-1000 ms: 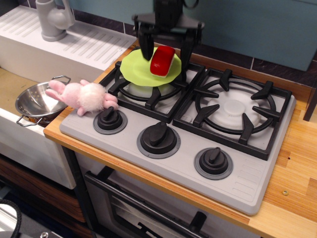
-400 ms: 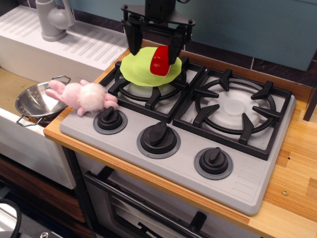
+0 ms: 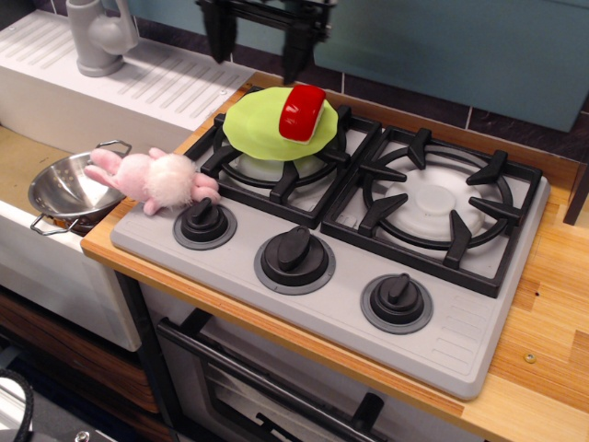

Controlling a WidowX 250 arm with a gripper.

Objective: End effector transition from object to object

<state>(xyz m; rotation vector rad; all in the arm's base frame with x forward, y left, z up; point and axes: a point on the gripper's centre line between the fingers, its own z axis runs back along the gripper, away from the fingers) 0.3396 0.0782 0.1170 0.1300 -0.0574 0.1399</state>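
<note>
Faucet [image 3: 99,35]: grey, at the far left on the white ribbed drainboard [image 3: 156,87].
Metal bowl [image 3: 66,189]: silvery, two-handled, sitting in the sink area left of the wooden desk [image 3: 543,313].
Plush bunny [image 3: 156,179]: pink, lying across the desk's left edge, its head end over the bowl, its other end touching the leftmost knob [image 3: 204,221].
Pincer [image 3: 258,51]: at the top edge, raised above the stove's back left corner, partly cut off; its two black fingers [image 3: 219,32] point down, spread apart and empty, released and clear of everything.
Green plate [image 3: 262,129]: on the left burner grate [image 3: 276,166], below and slightly right of the pincer.
Red object [image 3: 302,112]: red with a white underside, resting on the plate's right part.
Right burner [image 3: 433,203]: bare grate.
</note>
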